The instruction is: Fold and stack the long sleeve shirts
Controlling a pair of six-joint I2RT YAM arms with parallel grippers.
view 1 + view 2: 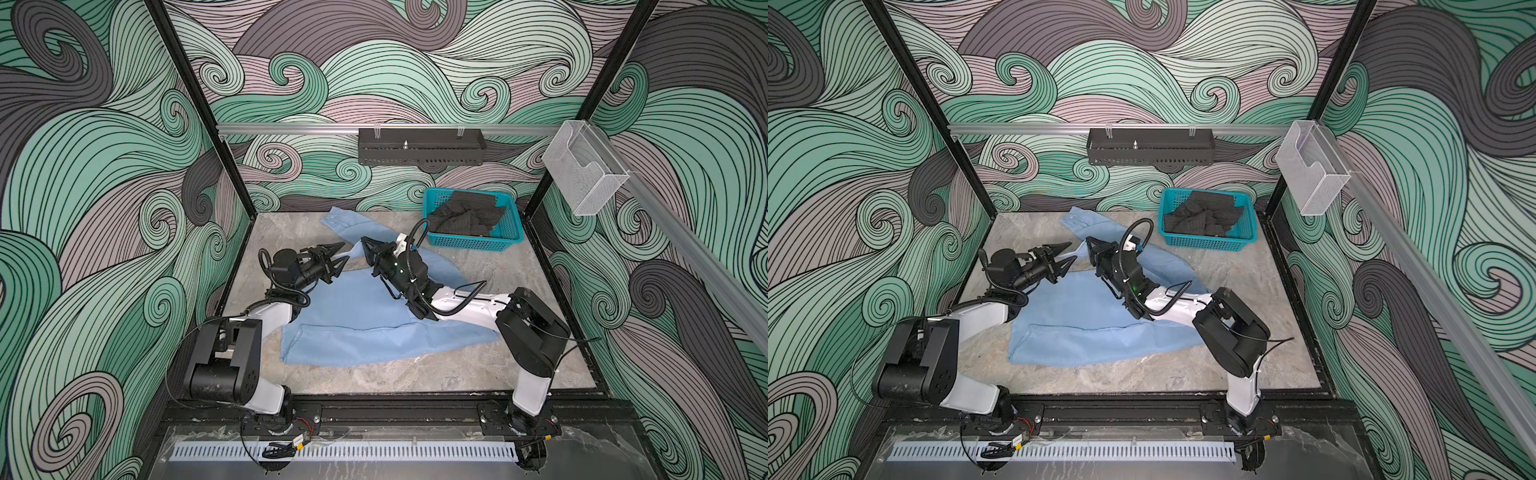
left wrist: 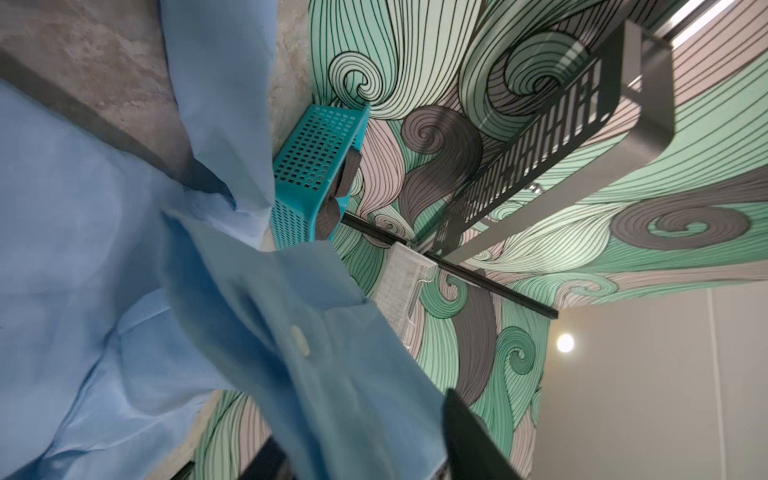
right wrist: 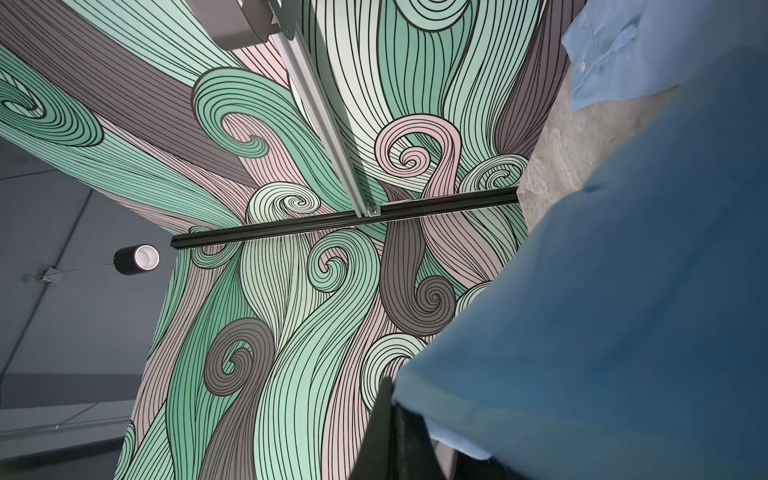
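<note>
Between the left jaws lies shirt [image 1: 357, 316] fabric.

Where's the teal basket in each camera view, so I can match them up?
Top view: basket at the table's far right corner, beyond the shirt.
Top view: basket, same corner.
Left wrist: basket just past the shirt.
Right wrist: not in it.
Shared landmark: the shirt, seen in all four.
</note>
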